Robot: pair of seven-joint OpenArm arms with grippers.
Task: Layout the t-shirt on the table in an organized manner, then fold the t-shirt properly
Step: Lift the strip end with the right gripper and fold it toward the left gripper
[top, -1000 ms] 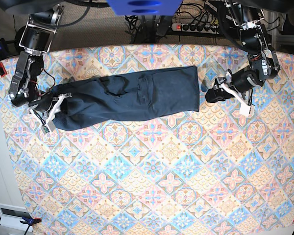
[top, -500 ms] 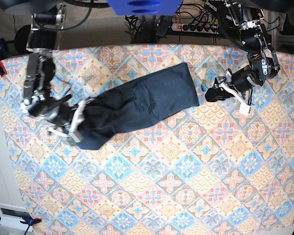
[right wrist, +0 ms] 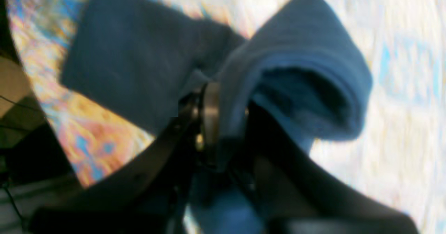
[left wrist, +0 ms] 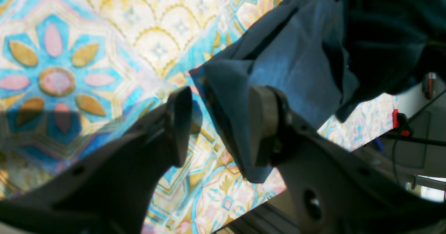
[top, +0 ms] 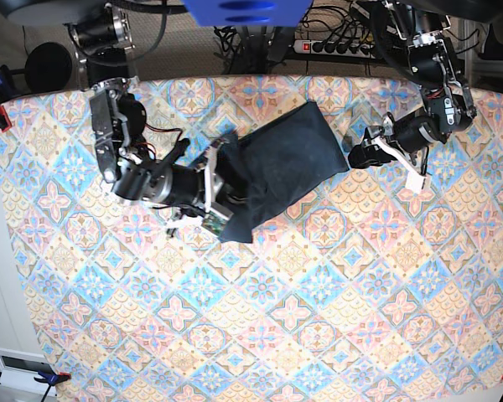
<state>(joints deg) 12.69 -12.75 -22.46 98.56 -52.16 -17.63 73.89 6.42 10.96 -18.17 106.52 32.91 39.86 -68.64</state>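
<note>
Right gripper (right wrist: 223,122) clamped on the t-shirt (top: 272,172) fold. Left gripper (left wrist: 217,126) jaws apart, shirt corner below them, ungripped, over the table (top: 318,318).

Base view: even, bright overhead light, sharp, soft shadows under arms. Right wrist view: heavily blurred, table (right wrist: 400,70) washed out by glare. Left wrist view: foreground fingers (left wrist: 264,122) soft, dark shadow on cloth at left.

T-shirt (left wrist: 296,66) corner below spread fingers (left wrist: 181,122) (unclamped).
</note>
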